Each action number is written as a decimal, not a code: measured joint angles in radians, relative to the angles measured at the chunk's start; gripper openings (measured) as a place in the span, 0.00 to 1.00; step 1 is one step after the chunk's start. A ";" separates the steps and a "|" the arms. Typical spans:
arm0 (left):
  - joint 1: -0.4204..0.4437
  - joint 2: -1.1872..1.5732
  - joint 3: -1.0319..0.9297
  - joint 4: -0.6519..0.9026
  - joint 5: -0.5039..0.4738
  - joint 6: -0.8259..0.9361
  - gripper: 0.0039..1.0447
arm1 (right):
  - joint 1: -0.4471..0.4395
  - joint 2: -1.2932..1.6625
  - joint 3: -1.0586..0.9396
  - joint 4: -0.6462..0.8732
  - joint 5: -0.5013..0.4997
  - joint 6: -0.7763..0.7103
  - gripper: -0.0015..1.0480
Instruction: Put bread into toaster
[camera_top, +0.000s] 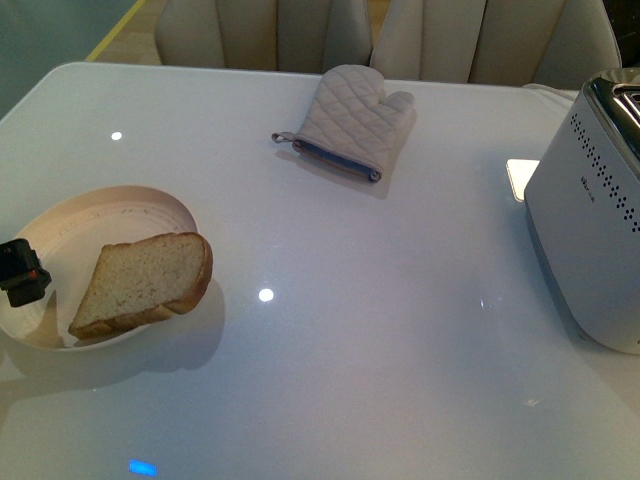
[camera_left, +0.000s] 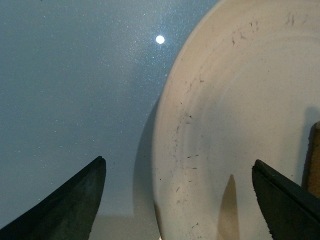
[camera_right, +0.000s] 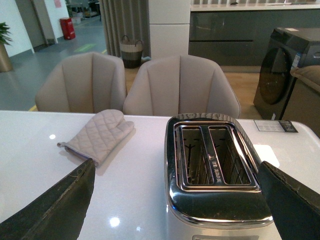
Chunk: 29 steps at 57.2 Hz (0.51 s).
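Observation:
A slice of tan bread (camera_top: 145, 280) with a brown crust lies on a round cream plate (camera_top: 90, 215) at the table's left. Its crust edge shows in the left wrist view (camera_left: 314, 160). My left gripper (camera_left: 180, 200) is open over the plate's rim (camera_left: 225, 125), beside the bread; a black part of it shows in the front view (camera_top: 22, 270). The silver-white toaster (camera_top: 590, 240) stands at the right edge. In the right wrist view its two empty slots (camera_right: 215, 157) face up. My right gripper (camera_right: 175, 200) is open just above and in front of the toaster.
A grey quilted oven mitt (camera_top: 355, 120) lies at the table's far middle, also seen in the right wrist view (camera_right: 97, 135). Beige chairs (camera_right: 180, 85) stand behind the white table (camera_top: 380, 330). A small card (camera_top: 522, 178) lies by the toaster.

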 joint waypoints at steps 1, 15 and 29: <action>-0.002 0.006 0.003 0.001 -0.002 0.000 0.78 | 0.000 0.000 0.000 0.000 0.000 0.000 0.91; -0.020 0.043 0.017 0.004 -0.022 -0.003 0.42 | 0.000 0.000 0.000 0.000 0.000 0.000 0.91; -0.051 0.031 -0.003 0.016 -0.023 -0.056 0.10 | 0.000 0.000 0.000 0.000 0.000 0.000 0.91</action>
